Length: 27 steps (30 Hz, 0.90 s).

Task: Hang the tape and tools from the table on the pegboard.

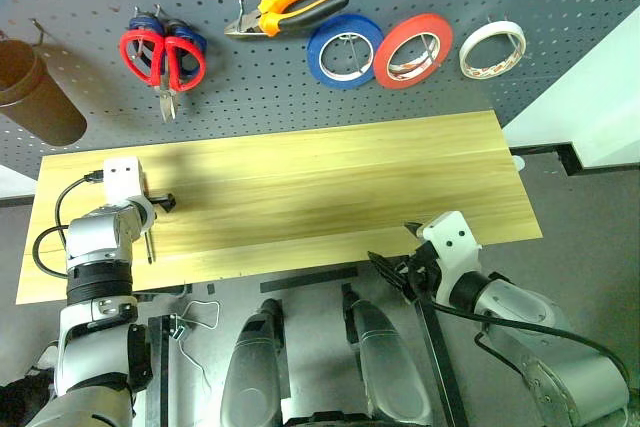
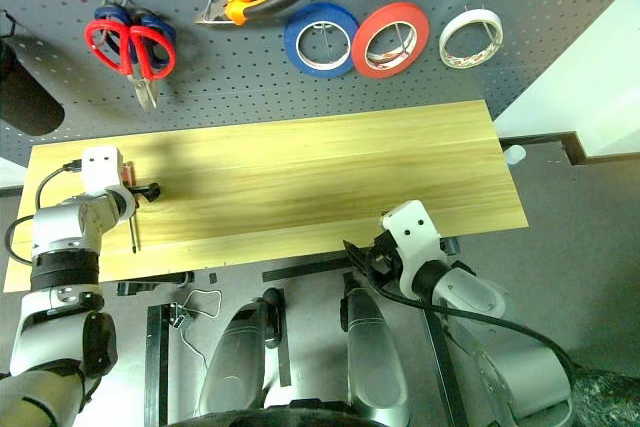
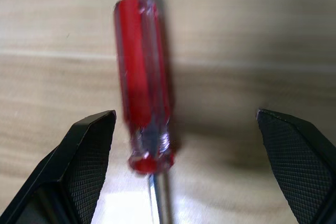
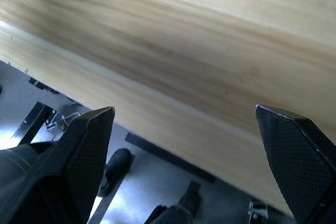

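Note:
A small red-handled screwdriver (image 3: 143, 82) lies on the wooden table (image 1: 330, 177) near its left end, and its thin shaft (image 1: 150, 245) points toward the front edge. My left gripper (image 3: 185, 115) hovers over the handle, open, with one finger on each side and neither touching it. My right gripper (image 1: 398, 252) is open and empty at the table's front edge, right of centre. On the pegboard (image 1: 300, 97) hang red-handled scissors (image 1: 163, 57), orange-and-black pliers (image 1: 290, 2) and the cream-white tape (image 1: 492, 49).
A blue roll (image 1: 345, 50) and a red roll (image 1: 412, 50) hang between the pliers and the white tape. Blue-handled scissors (image 1: 145, 22) sit behind the red ones. A brown cup (image 1: 40, 92) hangs at the far left. A white panel (image 1: 590, 97) stands at the right.

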{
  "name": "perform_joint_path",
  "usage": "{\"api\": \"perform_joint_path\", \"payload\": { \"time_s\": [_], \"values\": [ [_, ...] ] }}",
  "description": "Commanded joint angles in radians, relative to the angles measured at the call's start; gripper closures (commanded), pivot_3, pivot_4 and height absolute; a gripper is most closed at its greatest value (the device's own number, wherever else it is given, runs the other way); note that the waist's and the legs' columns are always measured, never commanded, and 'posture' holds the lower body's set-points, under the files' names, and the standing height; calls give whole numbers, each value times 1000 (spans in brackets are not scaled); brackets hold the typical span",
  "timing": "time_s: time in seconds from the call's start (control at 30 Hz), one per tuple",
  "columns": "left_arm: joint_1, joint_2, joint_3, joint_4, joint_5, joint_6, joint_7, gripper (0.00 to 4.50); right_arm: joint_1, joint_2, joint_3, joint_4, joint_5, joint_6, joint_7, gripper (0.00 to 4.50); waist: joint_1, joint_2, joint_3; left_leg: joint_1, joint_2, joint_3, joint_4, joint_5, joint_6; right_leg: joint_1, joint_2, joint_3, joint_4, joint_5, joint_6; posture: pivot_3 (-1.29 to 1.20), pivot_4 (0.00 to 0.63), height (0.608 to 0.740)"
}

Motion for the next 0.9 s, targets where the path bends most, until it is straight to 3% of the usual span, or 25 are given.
{"api": "perform_joint_path", "payload": {
  "time_s": [0.03,0.1,0.2,0.5,0.53,0.73,0.9],
  "values": [
    [34,2,8,-29,-1,11,14,17,13,-12,-19,-56,19,2,-1,0,-2,0,0,0,0,0,0,0,0,0,0,0,0,0,0,-123,487,721],
    [53,-4,24,-47,-6,22,27,17,9,-16,-19,-47,19,-1,-3,0,-7,0,0,0,0,0,-1,0,-1,0,0,0,0,-2,3,-121,480,721],
    [80,-8,33,-79,-12,32,34,555,-3,-19,-18,-34,20,-6,-6,0,-15,0,0,0,0,0,-1,1,-2,0,0,0,0,-2,3,-117,475,721],
    [110,-13,58,-117,-30,47,55,3613,-46,-18,1,13,10,-33,-9,0,-20,0,0,0,0,0,-2,2,-5,-1,0,0,0,-2,3,-98,446,721],
    [109,-13,57,-121,-32,48,54,3797,-51,-17,2,18,10,-35,-10,0,-20,0,0,0,0,0,-2,2,-5,-1,0,0,-1,-2,3,-97,444,721],
    [97,-22,40,-107,-35,28,52,3794,-64,-11,18,49,-3,-67,-23,0,-20,0,0,-1,0,0,-4,2,-5,-2,0,0,-2,-2,3,-85,425,721],
    [122,-51,-40,-193,-24,6,23,3794,-84,6,49,106,-37,-131,-41,0,-17,-2,-2,-1,0,0,-4,3,-6,-2,0,0,-2,-2,3,-49,361,721]
  ]
}}
